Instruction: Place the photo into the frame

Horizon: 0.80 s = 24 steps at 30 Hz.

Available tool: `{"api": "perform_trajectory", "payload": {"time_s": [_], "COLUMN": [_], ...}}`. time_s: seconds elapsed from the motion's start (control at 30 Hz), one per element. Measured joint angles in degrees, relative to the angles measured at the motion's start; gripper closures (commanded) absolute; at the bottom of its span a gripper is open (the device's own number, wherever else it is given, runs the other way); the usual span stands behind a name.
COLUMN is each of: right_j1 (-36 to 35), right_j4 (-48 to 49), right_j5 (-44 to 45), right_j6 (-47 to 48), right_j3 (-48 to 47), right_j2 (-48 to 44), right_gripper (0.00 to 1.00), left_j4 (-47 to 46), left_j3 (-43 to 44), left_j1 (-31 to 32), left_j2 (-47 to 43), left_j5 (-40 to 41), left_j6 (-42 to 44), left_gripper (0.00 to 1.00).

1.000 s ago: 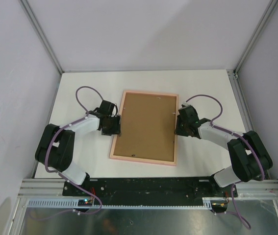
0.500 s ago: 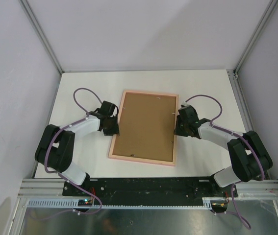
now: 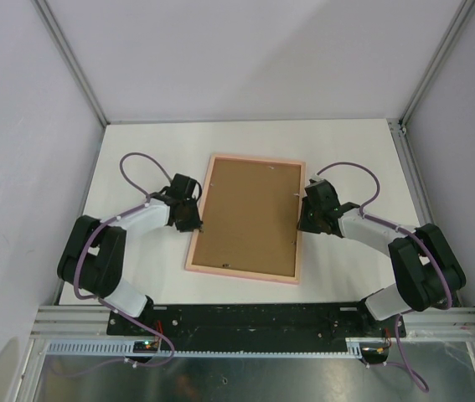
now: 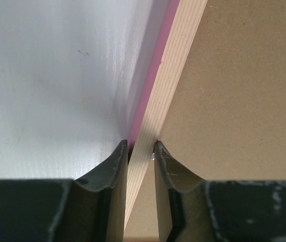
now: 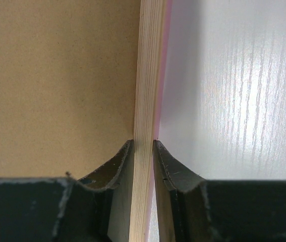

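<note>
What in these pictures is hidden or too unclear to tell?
- The photo: in no view; the frame lies back up, and its brown backing board would cover any print beneath.
- The frame's front face: every view, turned down against the table.
- Frame corners: cut off by the edges of both wrist views.

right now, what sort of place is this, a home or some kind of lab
Most likely a robot test cell in a lab, not a home: two robot arms bolted to a metal rail, a white table boxed in by plain walls and aluminium posts.
</note>
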State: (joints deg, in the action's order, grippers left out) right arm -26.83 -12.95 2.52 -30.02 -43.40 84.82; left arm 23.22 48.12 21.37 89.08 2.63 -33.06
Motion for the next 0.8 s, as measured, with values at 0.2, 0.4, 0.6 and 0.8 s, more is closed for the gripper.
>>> {"api": "perform_trajectory", "payload": {"time_s": [0.2, 0.4, 0.6, 0.8], "right_j1": [0.0, -1.2, -6.3, -14.5], "right_j4": [0.0, 0.1, -0.1, -0.5], "right_j5": [0.0, 1.0, 3.9, 4.7], "right_j6": [0.0, -1.0, -3.7, -7.2], "right_j3": [0.0, 0.0, 1.1, 1.6], "right_j2": [0.0, 0.0, -1.6, -5.5], "right_gripper": [0.76, 0.74, 0.55, 0.34], "left_j4": [0.0, 1.6, 0.6, -6.4], "left_j3": [0.1, 3.6, 12.8, 17.8], "left_j1": [0.0, -0.1, -1.8, -4.9], "left_j2": [0.0, 2.7, 10.8, 16.3], "left_j5": [0.0, 0.6, 1.3, -5.4], "left_j6": [0.5, 5.2, 16.7, 28.5], "left_gripper": [1.00, 1.00, 1.00, 1.00]}}
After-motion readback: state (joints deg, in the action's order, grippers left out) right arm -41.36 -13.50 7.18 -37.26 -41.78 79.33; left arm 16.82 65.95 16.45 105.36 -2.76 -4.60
